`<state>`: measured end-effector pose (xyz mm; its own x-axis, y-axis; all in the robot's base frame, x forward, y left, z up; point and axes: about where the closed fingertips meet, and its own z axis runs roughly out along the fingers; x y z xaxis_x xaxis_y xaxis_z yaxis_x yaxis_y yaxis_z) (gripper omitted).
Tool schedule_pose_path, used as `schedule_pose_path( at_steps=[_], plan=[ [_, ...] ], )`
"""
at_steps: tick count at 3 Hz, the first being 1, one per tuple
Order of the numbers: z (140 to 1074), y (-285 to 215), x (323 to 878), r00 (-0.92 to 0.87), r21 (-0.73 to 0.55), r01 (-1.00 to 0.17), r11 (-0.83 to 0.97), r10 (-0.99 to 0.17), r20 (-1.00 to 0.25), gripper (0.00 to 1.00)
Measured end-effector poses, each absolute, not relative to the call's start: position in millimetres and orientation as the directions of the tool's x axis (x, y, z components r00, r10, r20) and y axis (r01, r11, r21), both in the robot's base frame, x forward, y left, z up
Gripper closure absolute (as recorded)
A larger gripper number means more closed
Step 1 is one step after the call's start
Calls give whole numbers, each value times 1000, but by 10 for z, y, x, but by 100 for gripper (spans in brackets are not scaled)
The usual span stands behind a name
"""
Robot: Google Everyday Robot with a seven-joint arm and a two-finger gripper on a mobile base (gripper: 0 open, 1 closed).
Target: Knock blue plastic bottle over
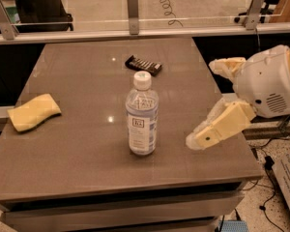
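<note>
The blue plastic bottle (142,115) stands upright near the middle of the brown table (77,144). It is clear and pale blue, with a white cap and a white label bearing a small dark square. My gripper (202,103) is to the right of the bottle, at about the height of its upper half and apart from it. Its two cream fingers are spread wide, one finger (227,65) above and one (217,128) below, and they hold nothing.
A yellow sponge (34,112) lies at the table's left edge. A dark snack bar (143,65) lies behind the bottle. A glass railing with metal posts (132,5) runs along the far side. Cables lie on the floor at the right (270,168).
</note>
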<state>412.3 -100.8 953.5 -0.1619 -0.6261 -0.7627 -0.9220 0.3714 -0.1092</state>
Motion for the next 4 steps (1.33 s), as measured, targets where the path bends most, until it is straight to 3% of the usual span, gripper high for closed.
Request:
schedule_pose_path(
  at_steps=[2, 4],
  plan=[
    [9275, -517, 4113, -142, -65, -926, 373, -501, -854, 0],
    [9100, -281, 4553, -112, -69, -917, 393, -420, -901, 0]
  ],
)
